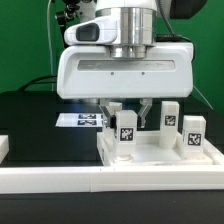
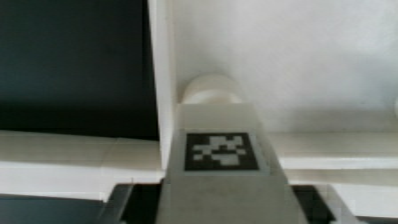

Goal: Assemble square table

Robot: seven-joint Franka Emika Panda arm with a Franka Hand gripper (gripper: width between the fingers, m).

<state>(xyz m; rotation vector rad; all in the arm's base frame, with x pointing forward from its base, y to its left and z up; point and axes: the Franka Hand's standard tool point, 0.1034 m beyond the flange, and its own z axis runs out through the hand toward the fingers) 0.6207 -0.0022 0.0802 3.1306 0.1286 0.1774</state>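
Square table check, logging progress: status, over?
Gripper down over the front leg, fingers straddling it; grip not confirmed. Four legs upright on the square table top. Marker board behind, nothing in the way.

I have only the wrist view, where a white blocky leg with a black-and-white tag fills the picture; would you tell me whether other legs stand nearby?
Observer: Yes, two more small white tagged legs stand upright to the exterior view's right of the leg under the gripper.
Operator: What do they rise from?
Observer: From the large white square slab with a raised rim.
Operator: Is anything behind it?
Observer: The marker board lies flat on the black table, toward the exterior view's left.
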